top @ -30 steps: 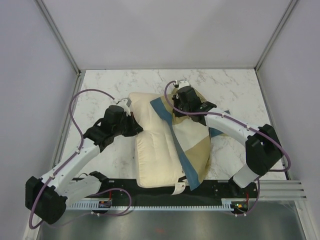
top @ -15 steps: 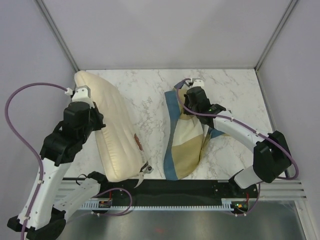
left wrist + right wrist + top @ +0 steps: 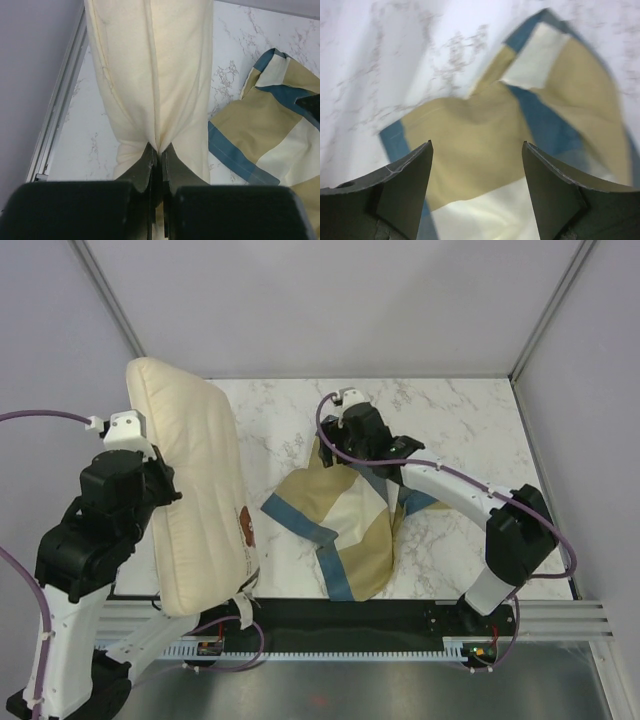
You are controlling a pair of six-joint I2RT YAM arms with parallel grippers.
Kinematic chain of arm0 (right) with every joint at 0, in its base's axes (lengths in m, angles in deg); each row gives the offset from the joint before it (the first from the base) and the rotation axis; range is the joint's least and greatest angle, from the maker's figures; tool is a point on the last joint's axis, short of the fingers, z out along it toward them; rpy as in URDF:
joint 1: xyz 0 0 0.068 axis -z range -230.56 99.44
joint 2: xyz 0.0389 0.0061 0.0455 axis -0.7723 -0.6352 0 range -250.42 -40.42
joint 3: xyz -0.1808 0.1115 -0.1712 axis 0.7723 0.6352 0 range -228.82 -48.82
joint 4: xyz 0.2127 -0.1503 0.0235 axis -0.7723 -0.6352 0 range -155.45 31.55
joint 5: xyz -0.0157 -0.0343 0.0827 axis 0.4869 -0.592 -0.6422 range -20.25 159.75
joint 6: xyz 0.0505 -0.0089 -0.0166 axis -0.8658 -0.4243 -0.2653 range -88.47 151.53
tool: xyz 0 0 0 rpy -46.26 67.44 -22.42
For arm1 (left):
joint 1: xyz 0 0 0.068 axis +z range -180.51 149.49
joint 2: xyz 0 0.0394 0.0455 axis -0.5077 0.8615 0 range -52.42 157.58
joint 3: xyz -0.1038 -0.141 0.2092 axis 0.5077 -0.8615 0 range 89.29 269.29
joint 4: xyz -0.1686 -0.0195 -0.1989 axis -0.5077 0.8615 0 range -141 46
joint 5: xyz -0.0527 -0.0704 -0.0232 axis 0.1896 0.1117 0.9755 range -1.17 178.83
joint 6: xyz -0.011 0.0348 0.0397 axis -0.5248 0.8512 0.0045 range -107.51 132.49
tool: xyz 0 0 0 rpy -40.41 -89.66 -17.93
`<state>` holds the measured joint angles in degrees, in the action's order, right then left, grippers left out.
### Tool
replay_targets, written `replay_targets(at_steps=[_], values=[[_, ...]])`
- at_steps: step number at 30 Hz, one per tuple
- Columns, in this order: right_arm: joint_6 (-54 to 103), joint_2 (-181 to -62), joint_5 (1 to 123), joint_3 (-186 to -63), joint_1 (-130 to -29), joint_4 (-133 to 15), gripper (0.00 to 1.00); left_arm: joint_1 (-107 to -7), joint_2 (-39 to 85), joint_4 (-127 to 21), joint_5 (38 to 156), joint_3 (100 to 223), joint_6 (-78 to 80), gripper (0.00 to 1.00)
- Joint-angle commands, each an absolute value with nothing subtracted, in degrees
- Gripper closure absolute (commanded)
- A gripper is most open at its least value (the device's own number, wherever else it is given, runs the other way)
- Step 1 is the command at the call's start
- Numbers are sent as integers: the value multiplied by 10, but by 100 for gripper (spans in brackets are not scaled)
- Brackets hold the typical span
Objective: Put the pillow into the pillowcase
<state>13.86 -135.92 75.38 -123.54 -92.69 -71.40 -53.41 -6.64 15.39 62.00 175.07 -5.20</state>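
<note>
The cream-white pillow [image 3: 190,490] hangs lifted at the left of the table, its brown bear face [image 3: 245,527] near its lower edge. My left gripper [image 3: 159,150] is shut on a pinched fold of the pillow [image 3: 155,65]. The blue, tan and cream checked pillowcase [image 3: 345,530] lies crumpled on the table to the pillow's right, apart from it. My right gripper [image 3: 476,143] hovers open just above the far end of the pillowcase [image 3: 560,100], with nothing between its fingers; from above the right gripper [image 3: 335,455] sits over the cloth's far edge.
The white marble tabletop [image 3: 270,420] is enclosed by grey walls on three sides. A metal rail [image 3: 55,115] runs along the left edge. A black strip [image 3: 330,615] and the arm bases line the near edge.
My right gripper has opened and let go of the pillowcase, which now lies crumpled on the table. My left arm has carried the pillow higher and further left.
</note>
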Motion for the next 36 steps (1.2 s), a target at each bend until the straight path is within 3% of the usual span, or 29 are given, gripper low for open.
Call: replay_targets(at_steps=[1,3,6,19,21,24,25,26,28,36], values=[[184,-1329,799,-1263,-873,-754,20,-534,-77,115,619,1803,-24,98],[232,-1333,831,-1265,-865,-777,22,-534,-75,116,644,1807,-26,98],[294,-1357,891,-1271,-863,-789,35,-534,-72,115,670,1806,-30,98],[333,-1515,969,-1371,-860,-834,35,-534,-79,112,721,1787,-25,98],[329,-1535,992,-1386,-859,-834,39,-534,-84,113,725,1791,-22,98],[328,-1552,1020,-1405,-861,-834,56,-534,-87,115,727,1797,-20,98],[328,-1555,1028,-1408,-858,-834,74,-535,-89,115,727,1797,-19,98],[328,-1556,1034,-1418,-859,-834,86,-534,-88,117,729,1799,-17,98],[316,-1550,1037,-1422,-854,-834,100,-534,-88,117,728,1798,-17,98],[178,-1477,887,-1437,-674,-817,100,-534,-79,114,734,1796,-11,98]])
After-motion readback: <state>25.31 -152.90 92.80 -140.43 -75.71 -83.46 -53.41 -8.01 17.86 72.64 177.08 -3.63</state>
